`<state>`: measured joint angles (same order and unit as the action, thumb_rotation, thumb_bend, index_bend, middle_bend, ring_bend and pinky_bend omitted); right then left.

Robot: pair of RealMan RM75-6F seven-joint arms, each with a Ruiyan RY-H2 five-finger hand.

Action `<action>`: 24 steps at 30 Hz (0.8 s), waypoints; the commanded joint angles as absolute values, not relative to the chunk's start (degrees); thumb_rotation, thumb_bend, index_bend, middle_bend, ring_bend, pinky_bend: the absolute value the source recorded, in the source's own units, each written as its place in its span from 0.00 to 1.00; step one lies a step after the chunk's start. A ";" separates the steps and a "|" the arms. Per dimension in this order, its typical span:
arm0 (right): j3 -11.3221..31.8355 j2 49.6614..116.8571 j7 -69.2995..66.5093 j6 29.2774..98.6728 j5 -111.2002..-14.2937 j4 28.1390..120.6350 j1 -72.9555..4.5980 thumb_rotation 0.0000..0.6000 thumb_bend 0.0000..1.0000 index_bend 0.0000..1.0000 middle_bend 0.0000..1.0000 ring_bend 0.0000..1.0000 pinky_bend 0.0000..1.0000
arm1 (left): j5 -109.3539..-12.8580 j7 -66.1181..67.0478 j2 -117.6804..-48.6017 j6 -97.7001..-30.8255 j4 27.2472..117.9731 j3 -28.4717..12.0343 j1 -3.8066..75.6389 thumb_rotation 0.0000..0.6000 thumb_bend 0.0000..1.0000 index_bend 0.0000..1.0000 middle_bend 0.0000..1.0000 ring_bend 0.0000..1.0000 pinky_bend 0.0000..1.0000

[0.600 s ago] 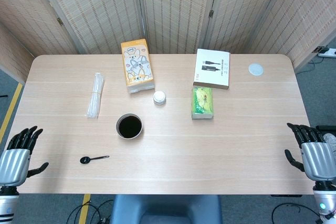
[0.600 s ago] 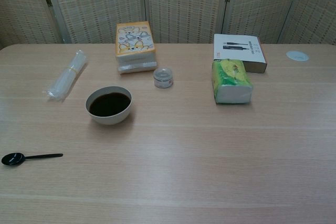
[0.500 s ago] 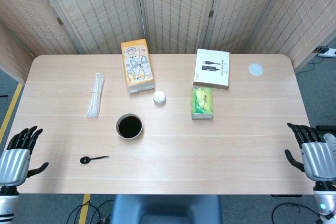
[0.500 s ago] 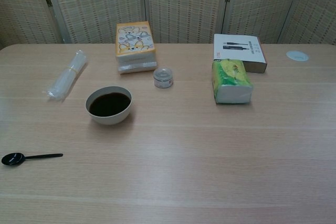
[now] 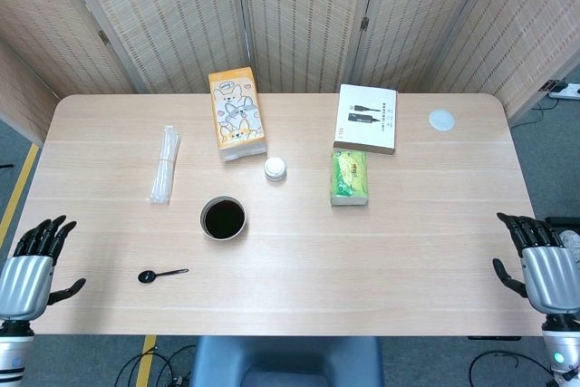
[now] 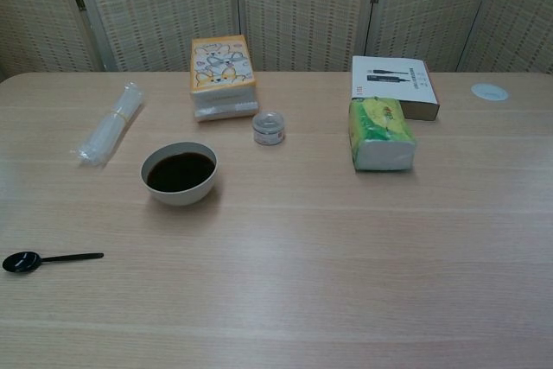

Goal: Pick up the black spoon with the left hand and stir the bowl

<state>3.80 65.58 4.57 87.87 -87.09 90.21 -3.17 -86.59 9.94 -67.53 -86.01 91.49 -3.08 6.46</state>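
The wooden table (image 5: 408, 251) is being seen from above in the head view, and folding bamboo screens (image 5: 299, 15) are standing behind it. At its two near corners the hands are being held off the table edge: the left hand (image 5: 27, 274) and the right hand (image 5: 546, 269). The fingers of both are being kept spread apart and nothing is being held by them. Neither hand is being shown in the chest view.

On the far side an orange tissue pack (image 5: 236, 112) and a white box (image 5: 366, 118) are lying, and a green tissue pack (image 5: 350, 177) is lying just in front of the box. A bundle of clear plastic (image 5: 165, 164) is lying to the left. The bowl (image 5: 223, 218) is standing near the middle-left, and dark liquid is being held in it. A small white jar (image 5: 275, 169) is standing between the bowl and the orange pack. A white round lid (image 5: 441, 120) is lying near the far right corner.

The black spoon (image 5: 160, 275) is lying flat on the table near the front edge, apart from the bowl, between the bowl and the left hand, with its handle pointing right.
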 commanded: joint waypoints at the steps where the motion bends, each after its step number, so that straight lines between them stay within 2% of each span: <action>1: 3.83 65.57 4.41 88.12 -87.17 90.12 -3.03 1.00 0.26 0.17 0.23 0.20 0.21 | -86.88 9.67 -67.55 -86.00 91.41 -3.06 6.62 1.00 0.13 0.16 0.12 0.11 0.18; 5: 3.95 65.47 4.22 88.33 -87.23 90.07 -2.98 1.00 0.26 0.17 0.23 0.20 0.21 | -87.66 9.89 -67.66 -85.85 91.45 -2.87 6.96 1.00 0.13 0.17 0.14 0.14 0.20; 7: 3.99 65.43 4.16 88.41 -87.34 90.01 -2.99 1.00 0.26 0.17 0.23 0.20 0.21 | -88.26 9.86 -67.68 -85.59 91.59 -2.80 7.35 1.00 0.13 0.19 0.18 0.19 0.25; 11: 4.02 65.35 4.02 88.24 -87.44 89.92 -3.12 1.00 0.26 0.17 0.23 0.20 0.21 | -89.37 9.66 -67.75 -85.00 91.79 -2.97 8.38 1.00 0.13 0.22 0.28 0.29 0.43; 16: 4.07 64.96 3.94 87.74 -87.27 90.01 -3.31 1.00 0.26 0.17 0.23 0.20 0.21 | -91.48 8.32 -68.26 -82.10 91.25 -3.50 11.61 1.00 0.23 0.33 0.52 0.55 0.74; 19: 4.07 64.78 3.88 87.60 -87.19 90.12 -3.33 1.00 0.26 0.17 0.23 0.20 0.22 | -91.90 7.54 -68.94 -79.83 90.37 -3.75 13.57 1.00 0.23 0.41 0.64 0.66 0.88; 22: 4.02 64.73 3.88 87.53 -87.18 90.09 -3.32 1.00 0.26 0.17 0.23 0.20 0.22 | -92.01 6.83 -69.67 -77.50 89.97 -3.76 15.32 1.00 0.23 0.46 0.74 0.75 0.97; 24: 4.01 64.71 3.86 87.43 -87.11 90.07 -3.33 1.00 0.26 0.17 0.23 0.20 0.22 | -92.06 6.81 -70.30 -76.37 89.63 -3.72 16.21 1.00 0.23 0.48 0.78 0.79 1.00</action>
